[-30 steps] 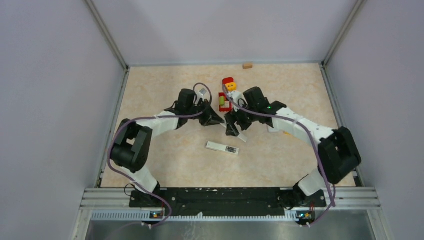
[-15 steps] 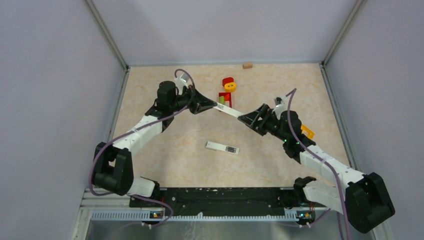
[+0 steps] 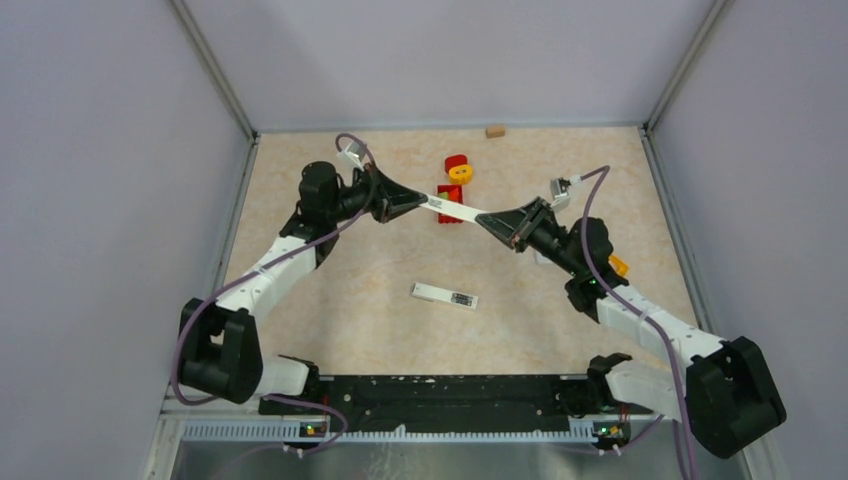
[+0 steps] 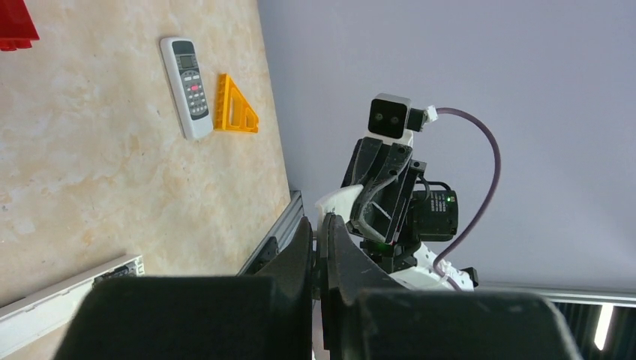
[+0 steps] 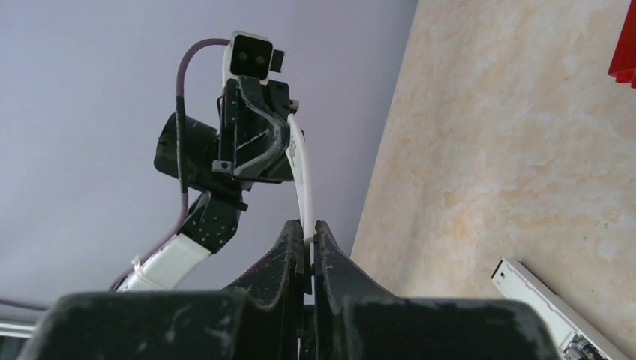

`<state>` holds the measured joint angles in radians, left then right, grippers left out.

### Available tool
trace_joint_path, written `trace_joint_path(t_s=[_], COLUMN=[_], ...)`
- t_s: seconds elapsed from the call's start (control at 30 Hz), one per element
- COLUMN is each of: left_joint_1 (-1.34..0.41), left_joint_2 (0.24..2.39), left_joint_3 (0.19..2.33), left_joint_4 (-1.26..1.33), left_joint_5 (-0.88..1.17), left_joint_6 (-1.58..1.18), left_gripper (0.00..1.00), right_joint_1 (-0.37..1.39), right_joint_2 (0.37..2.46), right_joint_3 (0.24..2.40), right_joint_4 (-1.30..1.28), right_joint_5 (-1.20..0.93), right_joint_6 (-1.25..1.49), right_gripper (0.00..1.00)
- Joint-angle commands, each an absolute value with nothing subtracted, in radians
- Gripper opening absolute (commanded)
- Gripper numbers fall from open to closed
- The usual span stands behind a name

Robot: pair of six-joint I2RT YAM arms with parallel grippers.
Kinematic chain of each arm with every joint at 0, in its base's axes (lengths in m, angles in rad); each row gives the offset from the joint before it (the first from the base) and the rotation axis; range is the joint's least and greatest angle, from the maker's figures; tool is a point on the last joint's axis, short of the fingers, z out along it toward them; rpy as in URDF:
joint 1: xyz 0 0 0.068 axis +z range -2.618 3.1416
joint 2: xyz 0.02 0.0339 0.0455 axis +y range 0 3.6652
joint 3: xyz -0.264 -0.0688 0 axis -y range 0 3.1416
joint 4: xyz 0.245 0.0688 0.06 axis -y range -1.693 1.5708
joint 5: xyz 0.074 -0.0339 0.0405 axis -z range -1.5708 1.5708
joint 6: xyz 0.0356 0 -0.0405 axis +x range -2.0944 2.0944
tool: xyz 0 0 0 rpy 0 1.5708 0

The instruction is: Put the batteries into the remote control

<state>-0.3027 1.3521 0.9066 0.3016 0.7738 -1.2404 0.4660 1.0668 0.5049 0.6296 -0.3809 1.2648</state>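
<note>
1. My left gripper (image 3: 425, 203) is closed down narrow on one end of a long white slab (image 3: 465, 211). This is the end with a dark printed label.
2. My right gripper (image 3: 497, 219) is pinched onto the other end of the slab, with its fingers almost together.
3. The slab hangs between my two grippers, lifted off the surface (image 3: 350, 300). In the right wrist view it shows edge-on as a thin white strip running from my fingers to the left gripper.
4. I cannot tell whether this slab is a remote's body or only a cover.
5. A remote control (image 4: 187, 86) lies button side up on the surface on my right, just beside an orange triangle (image 4: 234, 114).
6. In the top view my right arm hides most of that remote control.
7. Another white bar with a label (image 3: 445, 295) lies flat in the middle of the surface, nearer my bases and well apart from both grippers.
8. Red and yellow toy pieces (image 3: 458, 172) sit on the far side of the held slab.
9. A tan block (image 3: 494, 130) rests at the far edge.
10. The batteries are too small for me to pick out in any view.
</note>
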Motion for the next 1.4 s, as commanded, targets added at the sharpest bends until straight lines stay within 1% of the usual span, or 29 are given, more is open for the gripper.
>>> trace_joint_path(t_s=[0.0, 0.03, 0.07, 0.13, 0.17, 0.2, 0.23, 0.27, 0.33, 0.43, 0.6, 0.7, 0.83, 1.07, 1.37], left_joint_1=[-0.304, -0.302, -0.298, -0.287, -0.286, -0.285, -0.285, -0.284, -0.284, -0.284, -0.285, -0.286, -0.287, -0.29, -0.302], left_joint_2=[1.315, 1.309, 1.301, 1.281, 1.273, 1.269, 1.268, 1.27, 1.278, 1.285, 1.28, 1.279, 1.277, 1.278, 1.324], left_joint_3=[0.896, 0.893, 0.889, 0.885, 0.887, 0.893, 0.9, 0.901, 0.889, 0.824, 0.729, 0.682, 0.623, 0.555, 0.555], left_joint_4=[0.317, 0.291, 0.258, 0.147, 0.08, -0.012, -0.108, -0.18, -0.282, -0.29, -0.251, -0.224, -0.187, -0.104, -0.057], left_joint_5=[0.802, 0.8, 0.792, 0.753, 0.718, 0.649, 0.592, 0.538, 0.459, 0.439, 0.447, 0.464, 0.485, 0.52, 0.535], left_joint_6=[-1.215, -1.194, -1.162, -1.072, -1.006, -0.942, -0.881, -0.835, -0.783, -0.772, -0.782, -0.789, -0.8, -0.816, -0.824], left_gripper=[0.0, 0.05, 0.17, 0.54, 0.69, 0.76, 0.81, 0.84, 0.85, 0.82, 0.6, 0.54, 0.52, 0.52, 0.54], right_joint_1=[0.468, 0.468, 0.468, 0.469, 0.473, 0.478, 0.487, 0.501, 0.534, 0.593, 0.669, 0.707, 0.739, 0.759, 0.762], right_joint_2=[1.073, 1.072, 1.07, 1.067, 1.065, 1.065, 1.066, 1.067, 1.074, 1.087, 1.122, 1.157, 1.197, 1.199, 1.263], right_joint_3=[0.535, 0.531, 0.525, 0.513, 0.506, 0.497, 0.487, 0.478, 0.461, 0.425, 0.377, 0.376, 0.37, 0.325, 0.331], right_joint_4=[0.755, 0.745, 0.728, 0.675, 0.645, 0.611, 0.578, 0.545, 0.473, 0.429, 0.431, 0.418, 0.429, 0.488, 0.514], right_joint_5=[-0.468, -0.468, -0.467, -0.464, -0.461, -0.456, -0.446, -0.432, -0.397, -0.333, -0.253, -0.209, -0.175, -0.086, -0.099], right_joint_6=[1.266, 1.257, 1.248, 1.232, 1.222, 1.215, 1.21, 1.205, 1.194, 1.202, 1.243, 1.246, 1.261, 1.293, 1.304], right_gripper=[0.0, 0.0, 0.0, 0.0, 0.0, 0.0, 0.0, 0.0, 0.0, 0.0, 0.0, 0.0, 0.0, 0.0, 0.0])
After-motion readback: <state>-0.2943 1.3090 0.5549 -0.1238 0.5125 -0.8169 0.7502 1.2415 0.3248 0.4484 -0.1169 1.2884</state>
